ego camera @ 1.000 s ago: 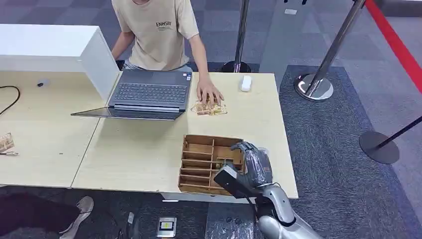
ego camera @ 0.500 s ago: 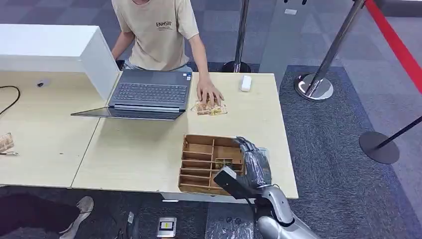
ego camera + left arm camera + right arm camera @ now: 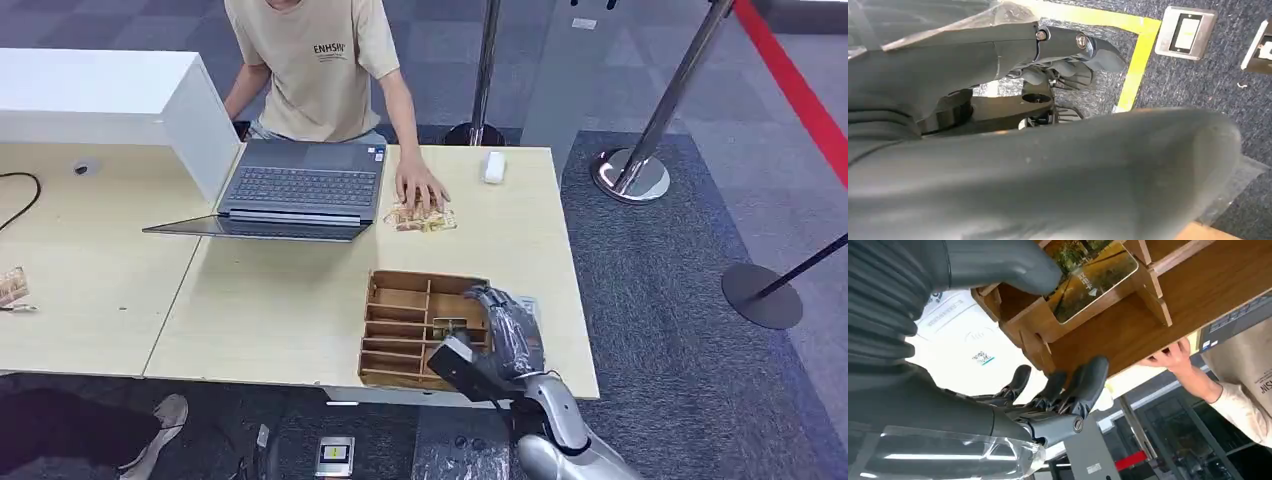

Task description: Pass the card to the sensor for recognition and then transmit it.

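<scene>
The right hand (image 3: 507,330) hangs over the right end of the wooden organizer tray (image 3: 400,330), which sits at the near edge of the table (image 3: 290,300). In the right wrist view the card (image 3: 1093,277), a green and yellow printed piece, leans tilted in one of the tray's compartments. The thick thumb (image 3: 998,262) lies against or just over its upper edge, while the dark fingers (image 3: 1083,382) reach over the tray's far right compartment, apart from the card. The hand seems unclenched and holding nothing, though the thumb hides the point of contact, so a light touch cannot be ruled out.

The step in hand looks like picking the card out of its slot. To do it well, the fingers should come inside the compartment rather than staying above the tray, so that thumb and fingers close on opposite faces of the card. A pinch near the top edge, then a lift along the card's own lean, should keep it from jamming against the dividers. Pressing down would only wedge it deeper.

A flat white pad with a small code mark (image 3: 968,340), possibly the sensor, lies just right of the tray, close under the hand.

At the far side a person's hand (image 3: 420,190) rests on some papers beside a laptop (image 3: 300,185).

The left hand (image 3: 1068,55) hangs low over the carpet, fingers curled, nothing in it.
</scene>
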Robot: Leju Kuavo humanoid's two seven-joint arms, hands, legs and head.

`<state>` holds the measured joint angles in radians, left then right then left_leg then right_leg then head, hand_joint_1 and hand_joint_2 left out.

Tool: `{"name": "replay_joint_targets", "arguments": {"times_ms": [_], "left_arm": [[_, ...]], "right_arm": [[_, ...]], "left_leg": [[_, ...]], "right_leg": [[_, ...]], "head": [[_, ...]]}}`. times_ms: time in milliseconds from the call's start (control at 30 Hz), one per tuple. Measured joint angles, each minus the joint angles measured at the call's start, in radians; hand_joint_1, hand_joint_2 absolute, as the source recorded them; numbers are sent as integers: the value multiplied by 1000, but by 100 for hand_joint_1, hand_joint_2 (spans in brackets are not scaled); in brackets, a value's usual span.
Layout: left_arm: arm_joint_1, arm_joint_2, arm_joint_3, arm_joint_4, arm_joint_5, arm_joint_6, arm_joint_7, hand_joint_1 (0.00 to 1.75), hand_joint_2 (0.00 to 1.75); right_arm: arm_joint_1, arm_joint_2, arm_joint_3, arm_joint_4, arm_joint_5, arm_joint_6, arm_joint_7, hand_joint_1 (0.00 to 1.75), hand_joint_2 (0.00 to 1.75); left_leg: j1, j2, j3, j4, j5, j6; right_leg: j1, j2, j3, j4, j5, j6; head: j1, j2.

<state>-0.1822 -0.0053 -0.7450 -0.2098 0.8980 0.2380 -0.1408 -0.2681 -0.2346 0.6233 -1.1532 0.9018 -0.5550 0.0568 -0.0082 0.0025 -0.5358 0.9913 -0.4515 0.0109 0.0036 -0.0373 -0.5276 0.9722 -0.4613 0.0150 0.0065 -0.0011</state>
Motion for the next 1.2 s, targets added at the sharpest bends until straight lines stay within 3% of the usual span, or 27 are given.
{"name": "replay_joint_targets", "arguments": {"times_ms": [167,267,700,800,833,867,1000,1067,1200], "left_arm": [[-2,0,0,0,0,1,1,0,0],[-3,0,0,0,0,2,3,0,0],[-12,0,0,0,3,10,5,0,0],[-12,0,0,0,3,10,6,0,0],[-12,0,0,0,3,10,6,0,0],[-12,0,0,0,3,10,6,0,0],[-12,0,0,0,3,10,6,0,0],[-12,0,0,0,3,10,6,0,0],[-13,0,0,0,2,13,6,0,0]], "right_arm": [[0,0,6,8,15,6,8,87,175],[0,0,6,11,17,8,8,99,175],[-1,0,8,23,19,15,8,94,175],[-1,0,8,24,19,17,9,112,175],[-1,0,9,24,19,18,10,133,175],[-1,0,9,24,19,19,11,140,175],[-1,0,13,29,19,19,13,147,175],[-1,0,14,31,19,18,15,175,175],[-4,0,16,32,11,13,14,175,175]], "left_leg": [[0,0,0,0,0,0],[0,0,0,0,0,0],[0,0,0,0,0,0],[0,0,1,0,0,0],[0,0,1,0,0,0],[0,0,1,0,0,0],[0,0,1,0,0,0],[0,0,1,0,0,0],[0,0,1,0,1,0]], "right_leg": [[0,0,0,0,0,0],[0,0,0,0,0,0],[0,0,1,0,0,0],[0,0,1,0,0,0],[0,0,1,0,0,0],[0,0,1,0,0,0],[0,0,1,0,0,0],[0,0,1,0,0,0],[0,0,1,0,1,-1]], "head": [[0,0],[0,0],[0,0],[0,0],[0,0],[0,0],[0,0],[0,0],[0,0]]}}
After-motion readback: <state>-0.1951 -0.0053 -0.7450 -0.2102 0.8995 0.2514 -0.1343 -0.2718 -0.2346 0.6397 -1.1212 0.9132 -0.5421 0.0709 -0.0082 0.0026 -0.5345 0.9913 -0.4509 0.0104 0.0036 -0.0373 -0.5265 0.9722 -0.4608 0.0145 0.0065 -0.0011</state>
